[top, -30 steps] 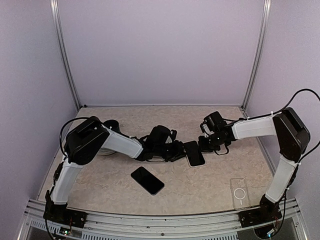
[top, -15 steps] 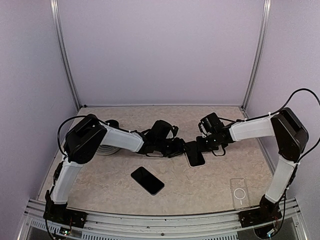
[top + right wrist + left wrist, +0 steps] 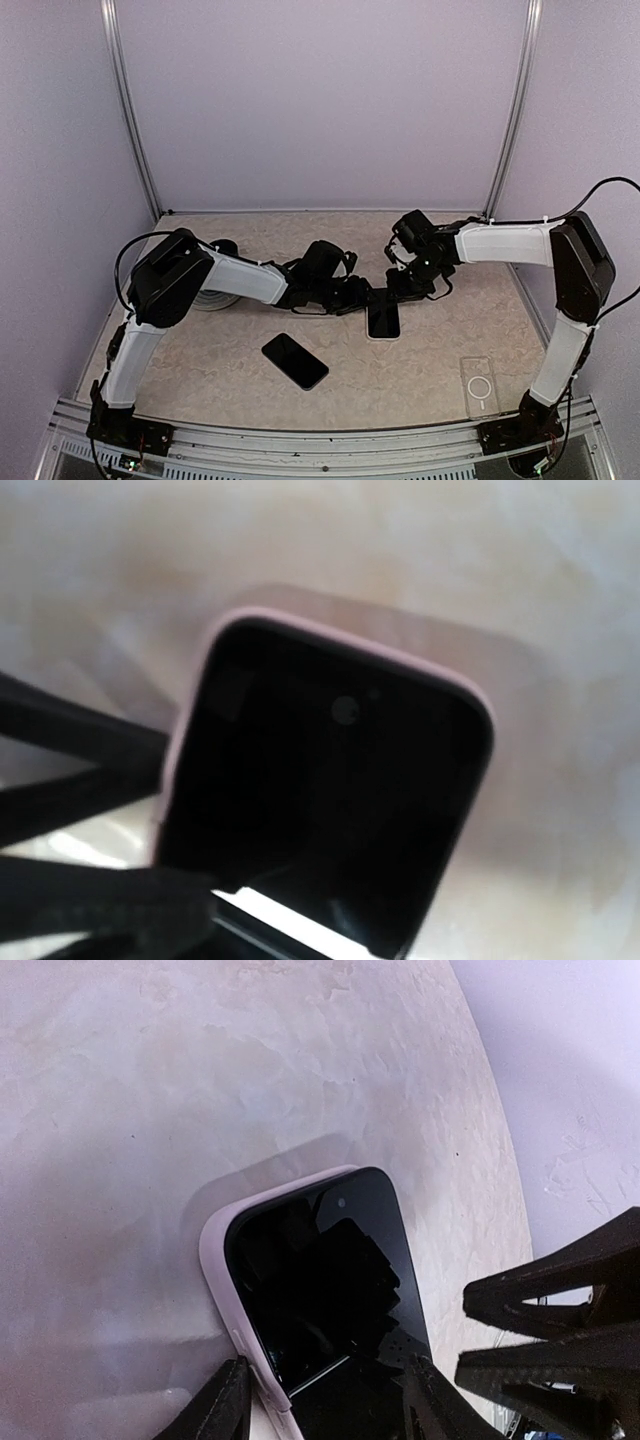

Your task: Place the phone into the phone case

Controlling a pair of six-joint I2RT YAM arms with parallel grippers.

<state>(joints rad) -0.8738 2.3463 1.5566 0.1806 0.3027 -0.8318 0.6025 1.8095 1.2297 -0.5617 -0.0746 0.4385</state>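
A black phone (image 3: 383,320) lies screen up in a pale pink case (image 3: 215,1260) at mid-table. Its far end sits inside the case rim in the left wrist view (image 3: 320,1270) and in the right wrist view (image 3: 330,800). A pale strip crosses the screen's near end, and I cannot tell whether that end is seated. My left gripper (image 3: 358,298) is at the phone's end, one finger (image 3: 228,1405) against the case side and the other over the screen. My right gripper (image 3: 397,284) hovers at the same end, its fingers (image 3: 560,1295) slightly apart and empty.
A second bare black phone (image 3: 295,360) lies nearer the front, left of centre. A clear case with a ring mark (image 3: 479,386) lies at the front right by the right arm's base. A round grey object (image 3: 213,297) sits behind the left arm.
The cased phone has turned from slanted to nearly straight and shifted slightly left and nearer. The right gripper has swung left and farther back; the left gripper has barely moved.
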